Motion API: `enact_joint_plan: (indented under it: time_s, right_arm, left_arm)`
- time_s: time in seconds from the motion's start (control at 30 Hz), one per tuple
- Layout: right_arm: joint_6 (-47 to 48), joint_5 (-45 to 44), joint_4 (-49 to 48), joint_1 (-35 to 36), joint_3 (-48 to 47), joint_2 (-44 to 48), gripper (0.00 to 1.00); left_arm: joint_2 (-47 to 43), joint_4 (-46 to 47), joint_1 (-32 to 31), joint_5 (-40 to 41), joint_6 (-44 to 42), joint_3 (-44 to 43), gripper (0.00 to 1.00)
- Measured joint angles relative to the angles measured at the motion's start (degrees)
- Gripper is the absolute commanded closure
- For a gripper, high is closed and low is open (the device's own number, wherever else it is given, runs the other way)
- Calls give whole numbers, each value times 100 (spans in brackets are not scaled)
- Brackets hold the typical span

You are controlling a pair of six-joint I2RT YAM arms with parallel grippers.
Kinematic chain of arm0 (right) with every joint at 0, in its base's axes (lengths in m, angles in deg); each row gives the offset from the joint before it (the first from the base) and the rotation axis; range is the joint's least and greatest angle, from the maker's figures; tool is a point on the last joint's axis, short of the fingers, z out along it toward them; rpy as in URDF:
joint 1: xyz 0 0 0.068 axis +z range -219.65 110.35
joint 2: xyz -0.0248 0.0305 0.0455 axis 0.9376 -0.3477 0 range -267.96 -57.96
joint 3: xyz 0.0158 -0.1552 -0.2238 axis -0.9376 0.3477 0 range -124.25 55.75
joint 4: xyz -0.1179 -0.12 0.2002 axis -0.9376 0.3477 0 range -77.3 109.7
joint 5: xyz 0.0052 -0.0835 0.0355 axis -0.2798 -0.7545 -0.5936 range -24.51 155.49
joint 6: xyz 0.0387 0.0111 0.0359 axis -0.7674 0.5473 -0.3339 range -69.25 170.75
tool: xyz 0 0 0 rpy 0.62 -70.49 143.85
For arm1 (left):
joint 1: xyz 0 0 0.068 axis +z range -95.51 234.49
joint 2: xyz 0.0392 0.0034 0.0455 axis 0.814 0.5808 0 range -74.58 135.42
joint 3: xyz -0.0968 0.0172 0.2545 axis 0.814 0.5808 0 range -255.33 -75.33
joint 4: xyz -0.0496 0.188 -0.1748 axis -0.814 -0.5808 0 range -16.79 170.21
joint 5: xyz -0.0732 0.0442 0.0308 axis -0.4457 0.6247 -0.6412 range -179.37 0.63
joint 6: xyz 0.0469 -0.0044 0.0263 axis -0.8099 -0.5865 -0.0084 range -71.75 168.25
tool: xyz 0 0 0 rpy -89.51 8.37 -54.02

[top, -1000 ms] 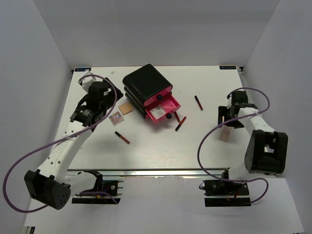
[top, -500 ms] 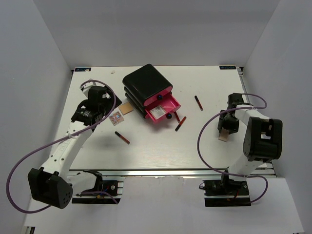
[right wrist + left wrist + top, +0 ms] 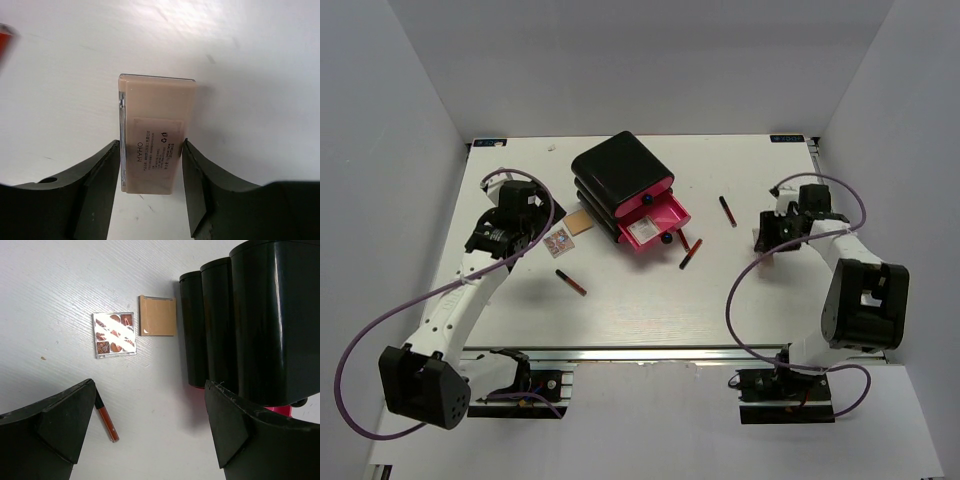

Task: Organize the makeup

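My right gripper (image 3: 765,243) is shut on a flat beige makeup case (image 3: 155,132), with one finger on each long side, and holds it over the table right of centre. My left gripper (image 3: 525,232) is open and empty, above the table left of the black box (image 3: 620,172). Below it, in the left wrist view, lie a square patterned packet (image 3: 114,334), a flat tan square (image 3: 157,315) and a black-and-red lipstick tube (image 3: 106,420). Other lipstick tubes lie by the open pink drawer (image 3: 690,258) and further right (image 3: 727,211).
The black box has one pink drawer (image 3: 655,222) pulled open towards the front right, with something pale inside. The box fills the right side of the left wrist view (image 3: 250,320). White walls close in the table at the back and both sides.
My right gripper came down on the beige case at the right, shut on it, and has carried it left and slightly back. The left arm has come down and shifted slightly sideways.
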Motion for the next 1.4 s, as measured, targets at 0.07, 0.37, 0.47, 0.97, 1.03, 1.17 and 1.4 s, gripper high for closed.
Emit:
enact_joint_plan:
  time_s: [0.07, 0.37, 0.47, 0.97, 1.03, 1.17, 1.4]
  right_arm:
    - [321, 455, -208, 186, -42, 264, 100]
    - [479, 1231, -2649, 2310, 37, 1139, 100]
    - [219, 994, -3370, 2754, 17, 863, 100]
    - [-133, 289, -4640, 3259, -321, -269, 100]
    - [-155, 273, -4669, 3298, -326, -275, 100]
    - [-234, 219, -4656, 3331, -326, -308, 100]
    - [-234, 203, -4468, 3329, -315, -315, 80]
  left_arm:
    - [20, 2, 28, -4, 2, 0, 2]
    - [66, 2, 70, -24, 26, 7, 2]
    - [66, 2, 74, -24, 42, 28, 2]
    - [-190, 37, 103, -24, 162, 323, 2]
    - [-219, 37, 101, -24, 175, 326, 2]
    - [-221, 37, 103, -24, 177, 326, 2]
    - [-219, 37, 107, -26, 175, 326, 2]
